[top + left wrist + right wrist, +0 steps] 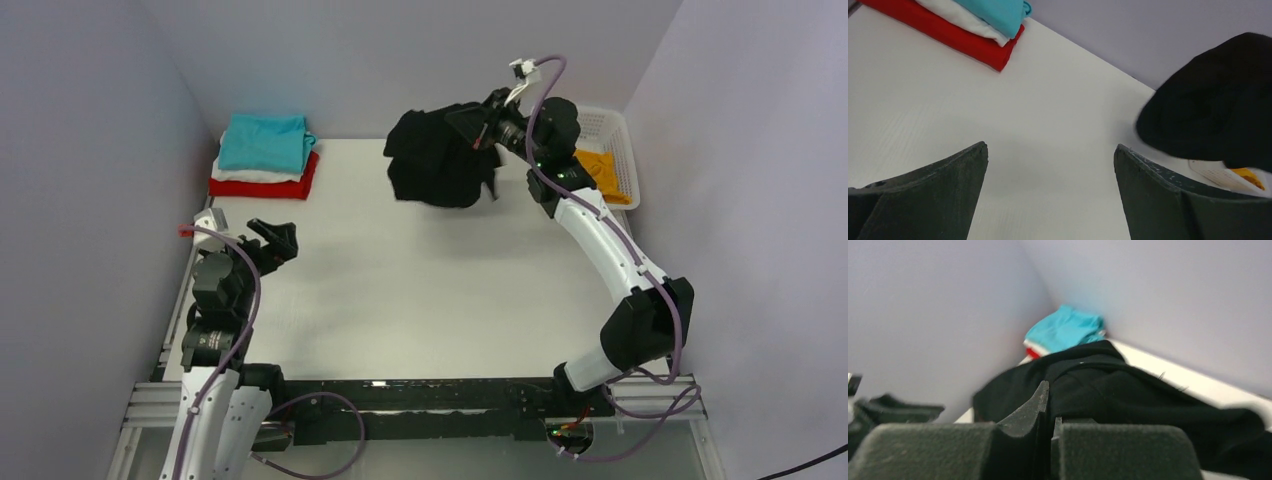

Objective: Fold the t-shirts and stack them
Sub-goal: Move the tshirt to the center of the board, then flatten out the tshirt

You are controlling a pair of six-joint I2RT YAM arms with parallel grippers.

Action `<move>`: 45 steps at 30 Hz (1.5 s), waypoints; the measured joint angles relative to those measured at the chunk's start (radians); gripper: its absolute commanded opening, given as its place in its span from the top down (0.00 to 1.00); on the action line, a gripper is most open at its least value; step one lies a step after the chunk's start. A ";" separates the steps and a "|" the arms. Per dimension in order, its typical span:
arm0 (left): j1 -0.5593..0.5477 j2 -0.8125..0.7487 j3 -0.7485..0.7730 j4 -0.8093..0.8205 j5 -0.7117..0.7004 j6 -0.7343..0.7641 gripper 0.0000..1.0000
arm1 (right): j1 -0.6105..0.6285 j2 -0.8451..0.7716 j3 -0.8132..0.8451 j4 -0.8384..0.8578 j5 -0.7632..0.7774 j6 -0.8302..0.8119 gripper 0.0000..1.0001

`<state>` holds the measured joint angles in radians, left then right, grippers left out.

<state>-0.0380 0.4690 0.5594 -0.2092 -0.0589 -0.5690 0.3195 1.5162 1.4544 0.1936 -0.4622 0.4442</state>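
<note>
While the left gripper (280, 240) is hovering well above the table (400, 290) by the left edge, the right gripper (488, 122) is holding cloth up near the far edge.

Far-left corner: three folded shirts are sitting in one stack. Red shirt (265, 187) is lying at the bottom, white shirt (250, 174) in the middle, teal shirt (262, 142) on top. Edges are lining up roughly, with red sticking out a bit at the near side.

Left gripper is standing wide open and gripping nothing. Its wrist view is showing bare table in the gap between the fingers. It is pointing toward the far-right side, well apart from the stack and from the black cloth.

Black shirt (440, 160) is hanging bunched from the right gripper, right of centre along the far edge. Most of it is riding clear of the surface. Cannot tell whether the lowest fold is touching the table.

Right gripper is clamping that shirt. In its wrist view the fingers are pressing almost together, leaving only a thin slit, and black cloth is filling the space just past the tips. That view is coming through blurred, so the exact pinch point is not readable.

Far-right corner: basket (612, 125) is sitting against the wall, and the orange shirt (605, 172) is lying inside it, partly hidden behind the right arm.
</note>
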 measured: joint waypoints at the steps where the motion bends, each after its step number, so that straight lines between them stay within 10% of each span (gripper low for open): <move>1: 0.000 0.006 0.014 -0.019 0.002 -0.011 0.01 | 0.005 0.000 -0.010 0.000 -0.030 0.000 1.00; 2: 0.000 0.013 0.025 -0.030 0.005 -0.020 0.01 | 0.008 0.004 -0.026 0.000 -0.068 0.000 0.99; 6: 0.000 0.045 0.043 -0.066 0.045 -0.050 0.01 | 0.013 0.043 -0.092 -0.039 -0.157 0.002 0.03; 11: 0.000 0.076 0.030 -0.081 0.114 -0.057 0.01 | 0.015 0.077 -0.211 -0.224 0.048 -0.042 0.00; 18: 0.000 0.235 0.009 -0.058 0.198 -0.056 0.01 | 0.014 -0.046 -0.456 -0.328 0.383 -0.091 0.00; 31: 0.000 0.874 0.142 0.101 0.258 -0.056 0.01 | 0.274 0.066 -0.388 -0.187 0.277 -0.513 0.06; 35: 0.000 1.049 0.273 0.145 0.273 -0.061 0.01 | 0.312 0.238 -0.236 -0.190 0.273 -0.553 0.25; 41: -0.003 1.239 0.433 0.174 0.306 -0.072 0.05 | 0.304 0.420 -0.060 -0.241 0.343 -0.578 1.00; 45: -0.022 1.328 0.517 0.152 0.302 -0.071 0.13 | 0.306 0.409 -0.085 -0.270 0.435 -0.573 1.00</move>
<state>-0.0601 1.7973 1.0760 -0.0574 0.2432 -0.6395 0.6254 1.9255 1.3689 -0.0769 -0.0277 -0.1284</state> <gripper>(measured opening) 0.930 0.020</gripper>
